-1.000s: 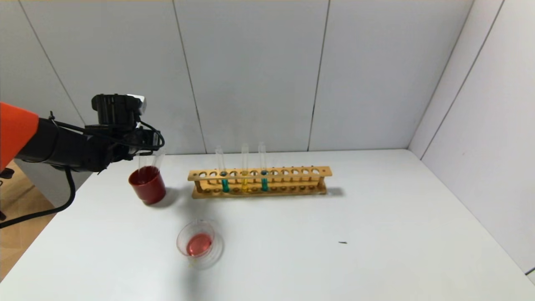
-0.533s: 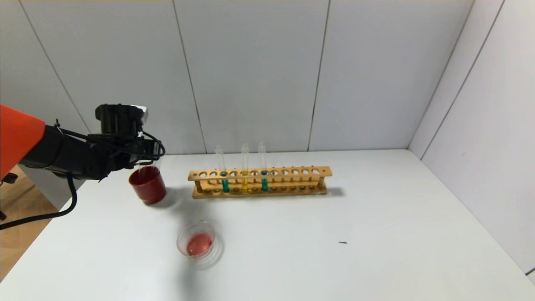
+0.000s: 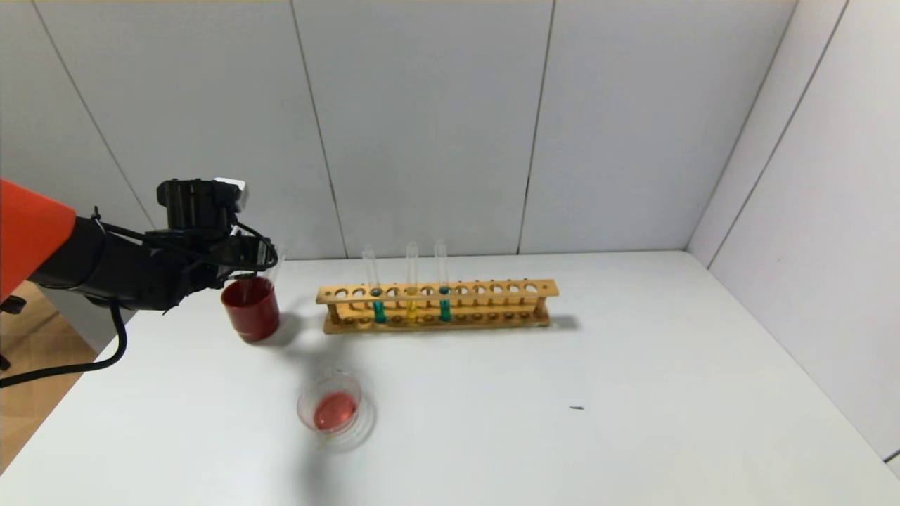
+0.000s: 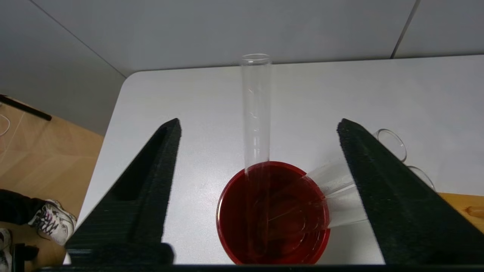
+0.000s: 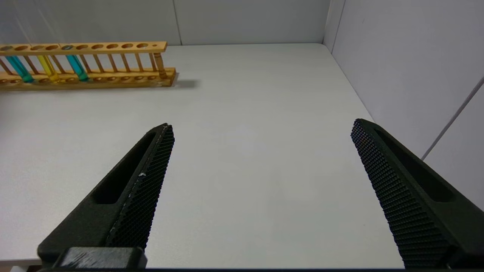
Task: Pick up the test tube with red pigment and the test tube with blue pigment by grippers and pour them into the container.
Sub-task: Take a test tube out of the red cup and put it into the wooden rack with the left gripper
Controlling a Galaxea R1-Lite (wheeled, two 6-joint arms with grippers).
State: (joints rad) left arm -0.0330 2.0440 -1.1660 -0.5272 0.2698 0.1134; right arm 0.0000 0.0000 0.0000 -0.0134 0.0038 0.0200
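- Red tube (image 4: 256, 113), emptied, stands in my dark red cup (image 4: 272, 241), free between the left gripper's (image 4: 259, 130) spread jaws.
- Right gripper (image 5: 261, 130): jaws spread, parked.
- I read no labels.

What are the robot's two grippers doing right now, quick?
Left gripper: open above the red cup, holding nothing.
Right gripper: open, holding nothing.

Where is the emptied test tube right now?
The emptied test tube stands in the dark red cup at the table's left rear, between the left gripper's open fingers.
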